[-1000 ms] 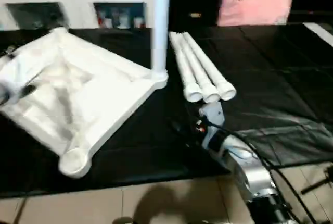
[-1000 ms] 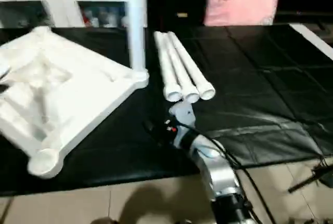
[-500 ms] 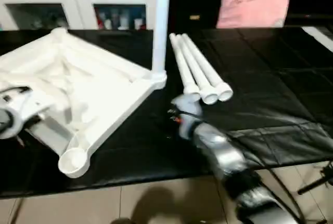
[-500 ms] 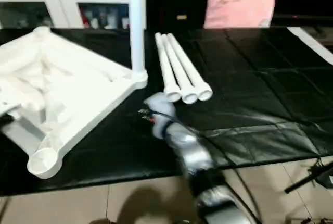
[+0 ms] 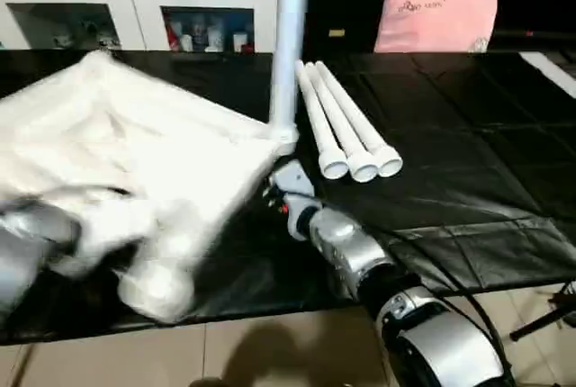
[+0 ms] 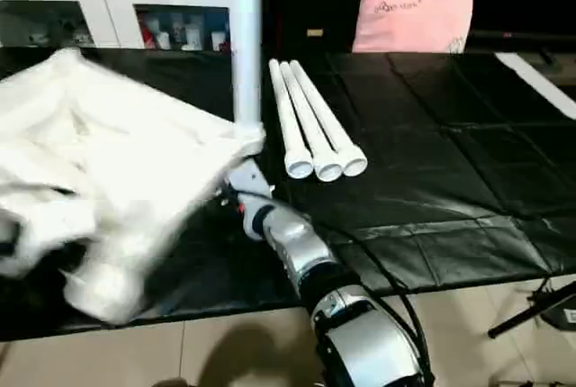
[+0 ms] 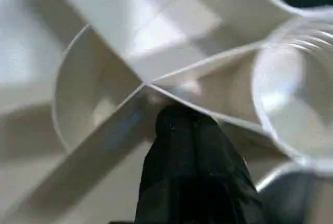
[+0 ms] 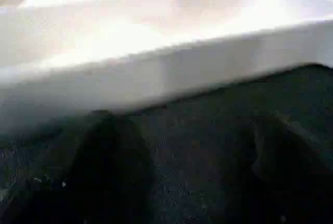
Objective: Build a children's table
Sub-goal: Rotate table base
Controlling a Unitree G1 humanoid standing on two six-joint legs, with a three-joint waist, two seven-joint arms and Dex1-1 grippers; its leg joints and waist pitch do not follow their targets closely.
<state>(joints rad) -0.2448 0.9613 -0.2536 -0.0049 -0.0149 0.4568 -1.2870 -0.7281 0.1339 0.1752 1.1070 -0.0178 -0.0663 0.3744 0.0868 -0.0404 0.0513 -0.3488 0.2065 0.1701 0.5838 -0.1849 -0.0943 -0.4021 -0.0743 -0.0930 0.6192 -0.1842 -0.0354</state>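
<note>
Tabletop upside down on black mat, ribs up, one leg upright in right corner socket. Three legs side by side just beside. Left claw clenched on rib. Right claw released, near tabletop edge.

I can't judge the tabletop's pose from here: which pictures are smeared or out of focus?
Both eye views: the tabletop is motion-smeared, while the three loose legs stay crisp. Right wrist view: the tabletop's edge and the right gripper's fingers are soft. Left wrist view: the ribs are fairly sharp.
</note>
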